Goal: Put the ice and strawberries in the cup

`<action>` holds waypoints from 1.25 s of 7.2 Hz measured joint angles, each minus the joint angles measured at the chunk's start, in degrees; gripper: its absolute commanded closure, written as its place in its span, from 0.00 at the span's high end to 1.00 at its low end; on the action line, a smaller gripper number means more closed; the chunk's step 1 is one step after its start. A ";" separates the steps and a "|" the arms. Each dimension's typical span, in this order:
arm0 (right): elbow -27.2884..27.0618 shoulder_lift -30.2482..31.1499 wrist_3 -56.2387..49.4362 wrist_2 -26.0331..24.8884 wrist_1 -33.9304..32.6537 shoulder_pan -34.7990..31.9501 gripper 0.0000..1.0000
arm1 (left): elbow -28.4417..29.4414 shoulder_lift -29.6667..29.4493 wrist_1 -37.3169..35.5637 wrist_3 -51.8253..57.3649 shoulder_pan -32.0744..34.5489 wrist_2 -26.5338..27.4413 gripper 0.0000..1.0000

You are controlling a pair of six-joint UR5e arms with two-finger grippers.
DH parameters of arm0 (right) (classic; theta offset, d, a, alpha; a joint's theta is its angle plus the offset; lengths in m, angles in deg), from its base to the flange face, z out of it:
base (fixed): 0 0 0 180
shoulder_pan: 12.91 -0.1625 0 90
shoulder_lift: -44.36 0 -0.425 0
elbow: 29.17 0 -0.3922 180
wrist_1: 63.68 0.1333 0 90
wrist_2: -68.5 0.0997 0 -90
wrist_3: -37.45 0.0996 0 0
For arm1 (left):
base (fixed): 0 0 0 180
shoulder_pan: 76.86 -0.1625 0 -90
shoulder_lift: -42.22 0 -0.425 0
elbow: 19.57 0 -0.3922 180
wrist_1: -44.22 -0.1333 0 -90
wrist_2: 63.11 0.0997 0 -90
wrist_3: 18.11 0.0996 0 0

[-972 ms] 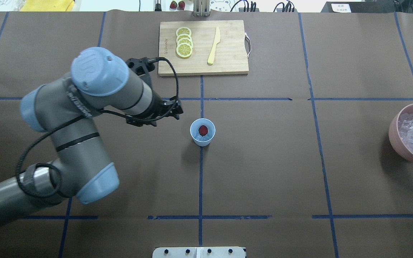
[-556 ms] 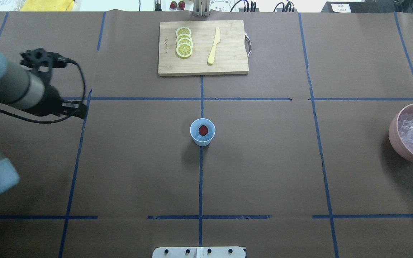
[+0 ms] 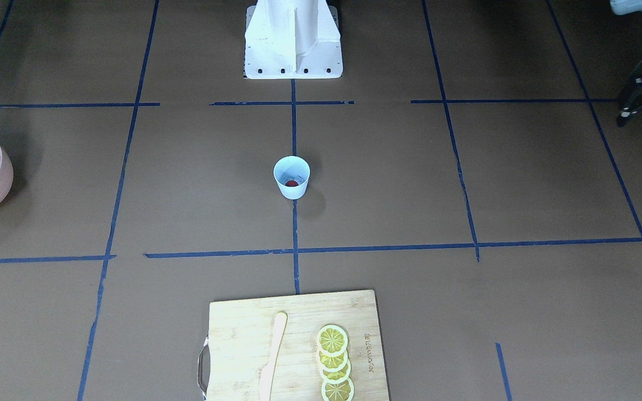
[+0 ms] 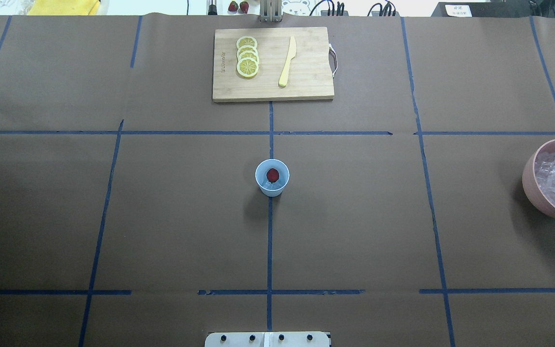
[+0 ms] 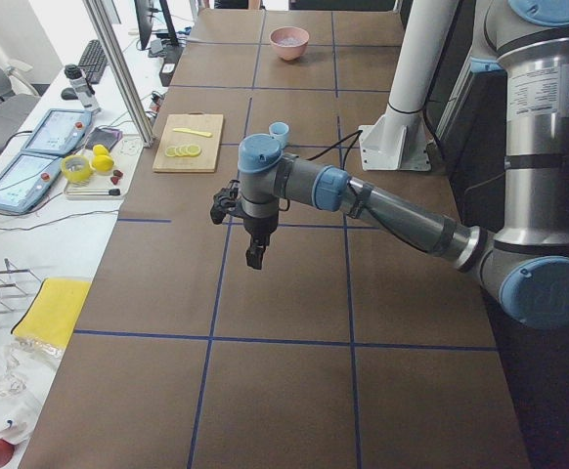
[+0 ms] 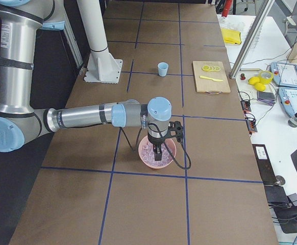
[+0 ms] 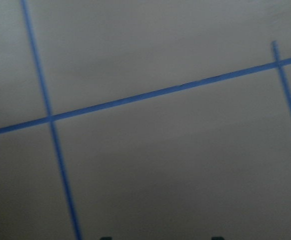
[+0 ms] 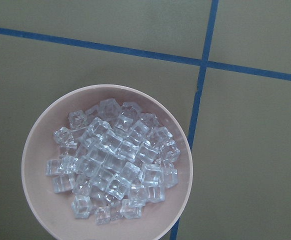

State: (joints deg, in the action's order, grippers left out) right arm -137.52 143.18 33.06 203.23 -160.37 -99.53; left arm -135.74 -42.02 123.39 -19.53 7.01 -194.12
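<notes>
The pale blue cup (image 4: 272, 185) stands upright at the table's middle with one red strawberry (image 4: 272, 175) inside; both show in the front view too, cup (image 3: 291, 189) and berry (image 3: 291, 182). The ice (image 8: 113, 165) fills a pink bowl (image 4: 530, 185) at the right edge. My right gripper (image 6: 157, 152) hangs just over this bowl; I cannot tell whether it is open or shut. My left gripper (image 5: 254, 259) hovers empty over bare table far left of the cup. Its dark fingertips (image 7: 105, 238) stand apart at the left wrist view's bottom edge.
A wooden cutting board (image 4: 306, 72) with several lemon slices (image 4: 247, 62) and a yellow knife (image 4: 287, 61) lies at the far side. Two spare strawberries (image 4: 238, 6) lie beyond the table's far edge. The robot base (image 3: 293, 39) stands on the near side.
My left arm has swung away from beside the cup to the left and out of the overhead view. The cup and strawberry have not moved.
</notes>
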 measured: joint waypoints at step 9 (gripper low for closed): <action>0.74 1.28 -3.73 0.31 -0.16 0.87 0.99 | 10.56 2.25 -5.68 12.08 6.37 -5.76 1.00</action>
State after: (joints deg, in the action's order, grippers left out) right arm -136.78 144.46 29.33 203.55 -160.53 -98.66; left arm -125.18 -39.77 117.72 -7.45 13.38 -199.88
